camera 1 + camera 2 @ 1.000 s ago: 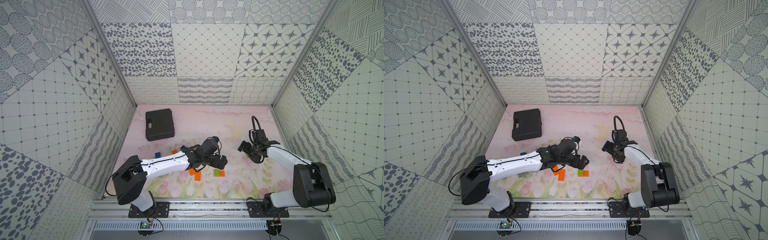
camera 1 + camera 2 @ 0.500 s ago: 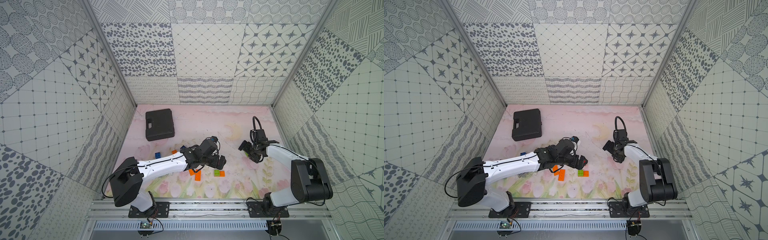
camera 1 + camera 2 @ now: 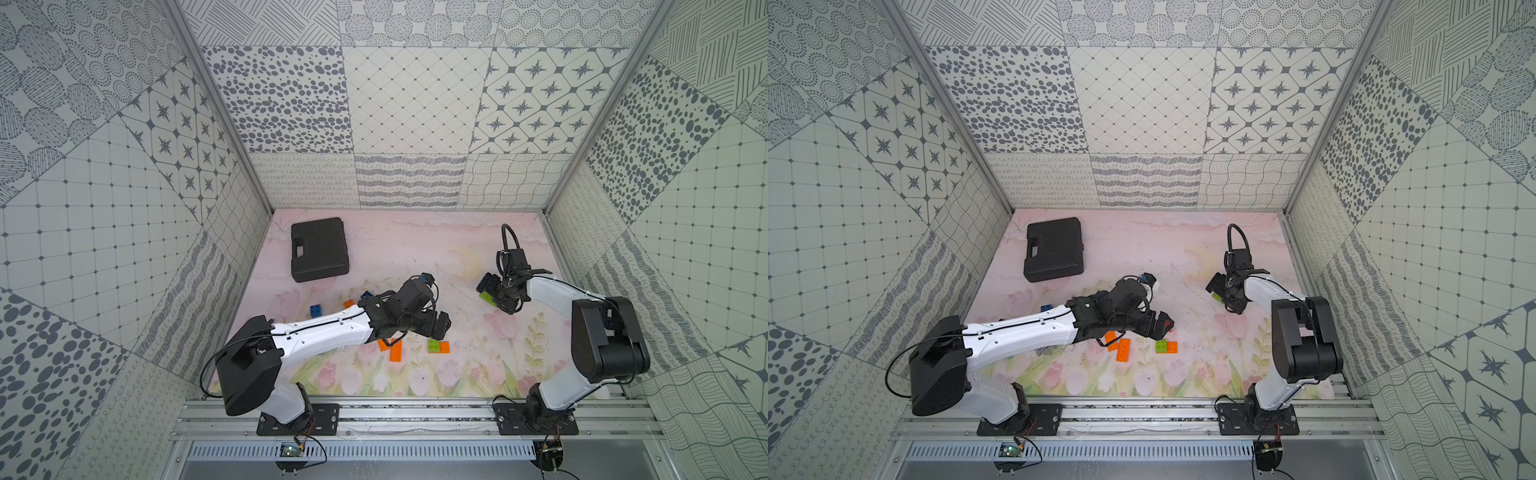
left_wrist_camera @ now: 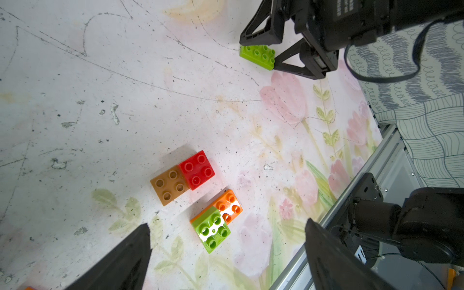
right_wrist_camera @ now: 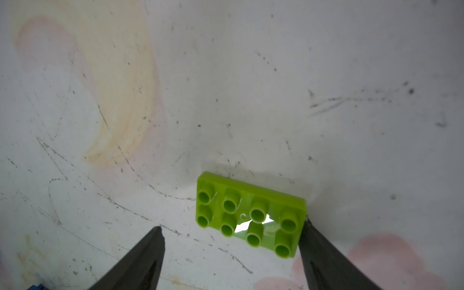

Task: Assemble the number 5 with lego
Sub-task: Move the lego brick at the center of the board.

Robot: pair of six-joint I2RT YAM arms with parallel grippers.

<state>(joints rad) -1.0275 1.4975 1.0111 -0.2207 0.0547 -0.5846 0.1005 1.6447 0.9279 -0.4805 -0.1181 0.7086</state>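
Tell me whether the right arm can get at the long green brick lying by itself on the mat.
Probably yes: the right gripper straddles the long green brick with jaws open, one jaw seemingly touching its end, and no other brick crowds it.

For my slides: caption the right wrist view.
Right gripper, jaws open, flanks a green lego brick, one jaw at its end.
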